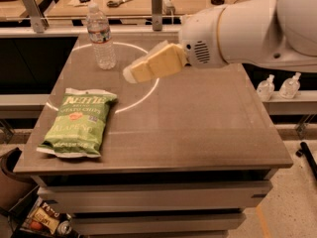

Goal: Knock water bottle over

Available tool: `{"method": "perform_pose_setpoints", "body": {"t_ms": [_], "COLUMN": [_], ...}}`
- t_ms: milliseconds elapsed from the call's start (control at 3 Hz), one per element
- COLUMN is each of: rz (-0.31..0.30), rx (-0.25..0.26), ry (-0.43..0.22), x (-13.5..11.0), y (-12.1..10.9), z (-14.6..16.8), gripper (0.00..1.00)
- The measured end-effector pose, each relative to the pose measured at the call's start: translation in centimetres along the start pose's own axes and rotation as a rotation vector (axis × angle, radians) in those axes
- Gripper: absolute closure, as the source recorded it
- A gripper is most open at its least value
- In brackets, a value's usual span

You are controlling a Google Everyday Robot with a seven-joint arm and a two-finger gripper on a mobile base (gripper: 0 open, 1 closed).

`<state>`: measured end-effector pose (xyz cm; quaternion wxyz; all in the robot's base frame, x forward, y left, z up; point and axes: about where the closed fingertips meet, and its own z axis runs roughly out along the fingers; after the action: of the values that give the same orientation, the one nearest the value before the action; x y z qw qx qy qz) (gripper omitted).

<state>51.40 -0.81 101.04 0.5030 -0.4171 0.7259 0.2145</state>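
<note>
Reaching leftward over the table (198, 133), the arm held the gripper (132, 75) above the painted white circle (146, 92), near the water bottle (101, 39) but apart from it. The bottle stood upright, cap on, at the far left of the tabletop, well behind the green chip bag (79, 123). The step in hand appeared to be the approach. It would probably be done best with a sideways push high on the bottle, above the label band, so that it tipped instead of sliding. The push would be better aimed along the tabletop than toward the far edge. Whether the gripper was open or closed could not be told from this view, nor could its height above the surface. The arm's white housing covered the far right of the table and was cut off by the frame. The bottle's fill level was hard to make out.
</note>
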Motion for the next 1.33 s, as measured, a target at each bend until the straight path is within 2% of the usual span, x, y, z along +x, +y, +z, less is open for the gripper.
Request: {"method": "perform_pose_setpoints", "body": {"t_ms": [333,667,1000,1333], "rz": [0.036,0.092,0.092,0.081], "rx": [0.033,0.1,0.1,0.116], "ry": [-0.057,-0.099,-0.099,-0.116], "x": [-2.3,-3.4,-3.4,-3.8], "y": [-0.7,-4.7,-4.7,-4.7], "z": [3.2,7.7,7.7,9.0], "gripper": [0.0,0.0,0.0,0.0]}}
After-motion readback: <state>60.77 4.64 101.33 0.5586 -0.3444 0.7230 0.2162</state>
